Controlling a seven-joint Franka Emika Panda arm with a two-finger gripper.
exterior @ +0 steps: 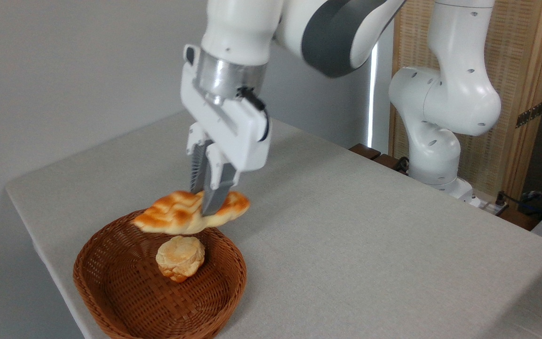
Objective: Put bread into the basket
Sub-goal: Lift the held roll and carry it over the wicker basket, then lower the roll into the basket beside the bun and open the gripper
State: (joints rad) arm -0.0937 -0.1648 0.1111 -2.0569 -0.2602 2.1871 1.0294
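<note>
Clearly clamped in the gripper (pixel 210 200): bread (pixel 177 214), long axis near level, running left-right, held above the basket (pixel 111 282). Far fingertip hidden behind crust; basket's near rim cut off below.

The basket (pixel 111 287) is cut off below; the tool's (pixel 207 200) far fingertip seems hidden behind bread (pixel 177 216)
</note>
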